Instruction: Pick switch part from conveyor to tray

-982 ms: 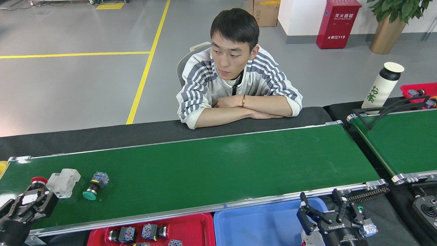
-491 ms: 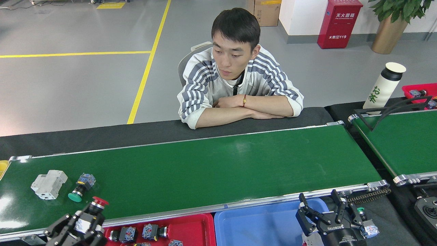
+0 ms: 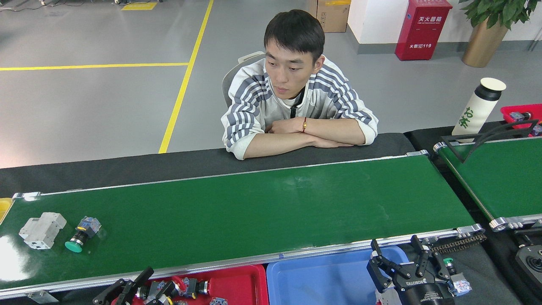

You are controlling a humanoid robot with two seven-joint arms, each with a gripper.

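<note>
Grey floor with yellow lines stretches behind a person (image 3: 296, 110) who leans folded arms on the far edge of the counter (image 3: 127, 169). Across the counter runs the conveyor (image 3: 262, 207), its green belt bare except at the left end, where a switch part (image 3: 81, 234) with a green button lies on its side just beside a pale grey block (image 3: 41, 230). Below the near rail sit a red tray (image 3: 237, 281) and a blue bin (image 3: 322, 279). My left gripper (image 3: 146, 290) hangs over the red tray's left end, fingers spread wide, right among the switch parts already lying there; whether it touches one I cannot tell. The part on the belt lies well up and to the left of it. My right gripper (image 3: 400, 260) hovers at the blue bin's right edge, jaws apart and holding nothing.
</note>
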